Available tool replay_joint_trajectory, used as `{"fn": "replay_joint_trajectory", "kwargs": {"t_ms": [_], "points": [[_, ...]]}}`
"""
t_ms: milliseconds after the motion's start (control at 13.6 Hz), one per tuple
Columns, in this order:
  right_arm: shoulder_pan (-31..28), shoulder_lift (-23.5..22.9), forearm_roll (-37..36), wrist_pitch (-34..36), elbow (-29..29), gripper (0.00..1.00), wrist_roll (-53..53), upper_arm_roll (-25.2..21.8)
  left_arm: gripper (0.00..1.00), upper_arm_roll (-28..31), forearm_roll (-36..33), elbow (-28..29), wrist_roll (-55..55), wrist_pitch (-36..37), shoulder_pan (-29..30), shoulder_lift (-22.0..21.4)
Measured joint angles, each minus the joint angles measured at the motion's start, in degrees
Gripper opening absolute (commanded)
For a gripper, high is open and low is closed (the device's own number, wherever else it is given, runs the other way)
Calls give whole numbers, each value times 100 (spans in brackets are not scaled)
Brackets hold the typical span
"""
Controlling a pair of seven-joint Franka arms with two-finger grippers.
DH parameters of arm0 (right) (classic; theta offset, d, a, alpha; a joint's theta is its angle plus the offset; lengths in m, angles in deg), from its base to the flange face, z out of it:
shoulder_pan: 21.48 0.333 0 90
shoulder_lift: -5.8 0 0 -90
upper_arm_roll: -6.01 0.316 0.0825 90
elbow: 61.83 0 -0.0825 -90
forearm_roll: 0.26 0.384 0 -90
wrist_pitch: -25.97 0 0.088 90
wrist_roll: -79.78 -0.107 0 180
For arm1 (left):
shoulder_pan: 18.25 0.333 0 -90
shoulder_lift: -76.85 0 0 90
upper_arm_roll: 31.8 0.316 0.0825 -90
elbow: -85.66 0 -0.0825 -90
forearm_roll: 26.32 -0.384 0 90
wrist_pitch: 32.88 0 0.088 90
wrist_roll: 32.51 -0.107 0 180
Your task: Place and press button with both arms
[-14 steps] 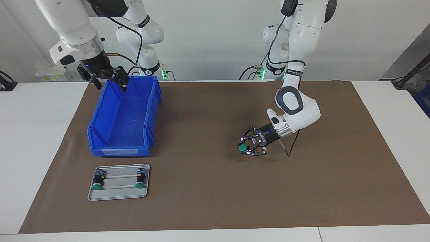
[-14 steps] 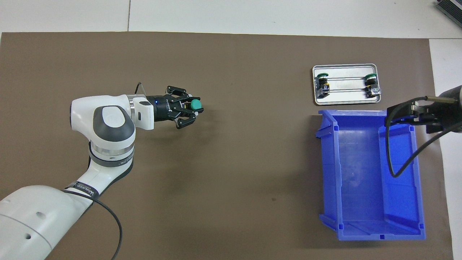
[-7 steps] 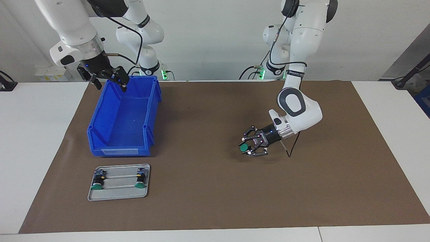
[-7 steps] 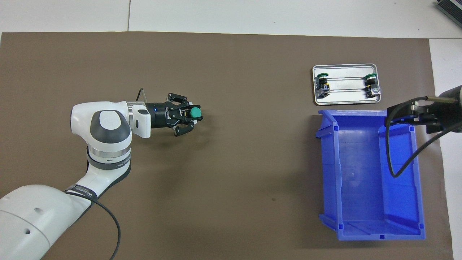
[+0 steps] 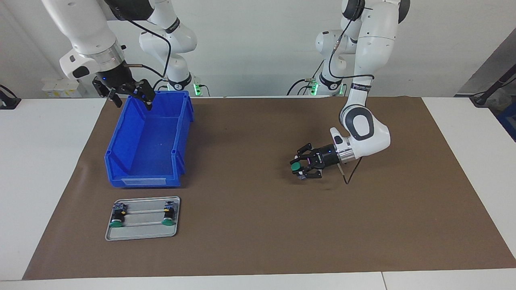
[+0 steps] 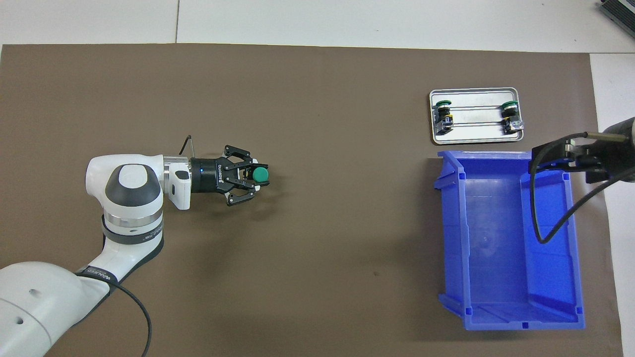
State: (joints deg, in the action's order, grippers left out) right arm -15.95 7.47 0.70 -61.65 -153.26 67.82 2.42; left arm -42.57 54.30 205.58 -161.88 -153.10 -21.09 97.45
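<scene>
My left gripper point(image 5: 301, 166) point(image 6: 250, 175) is shut on the button point(image 5: 296, 166) point(image 6: 260, 174), whose round green cap points up. It holds the button upright, low over the brown mat toward the left arm's end of the table. My right gripper point(image 5: 130, 95) point(image 6: 555, 159) waits over the rim of the blue bin point(image 5: 149, 141) point(image 6: 506, 238), at the corner farther from the robots in the facing view.
A metal tray point(image 5: 142, 233) point(image 6: 476, 139) with two green-capped buttons on rails lies beside the bin, farther from the robots. The brown mat point(image 5: 258, 225) point(image 6: 317, 89) covers the table's middle.
My left arm has drawn back toward the robots and toward its own end, carrying the button and turning level. The right arm has not moved.
</scene>
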Motion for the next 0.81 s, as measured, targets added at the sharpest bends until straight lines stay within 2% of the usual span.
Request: {"fn": "replay_joint_trajectory", "kwargs": {"t_ms": [442, 810], "points": [[0, 0, 0, 0, 0, 100, 0, 0, 0, 12, 26, 617, -409, 447, 254, -280], [0, 0, 0, 0, 0, 100, 0, 0, 0, 13, 47, 877, -443, 568, 537, -427]]}}
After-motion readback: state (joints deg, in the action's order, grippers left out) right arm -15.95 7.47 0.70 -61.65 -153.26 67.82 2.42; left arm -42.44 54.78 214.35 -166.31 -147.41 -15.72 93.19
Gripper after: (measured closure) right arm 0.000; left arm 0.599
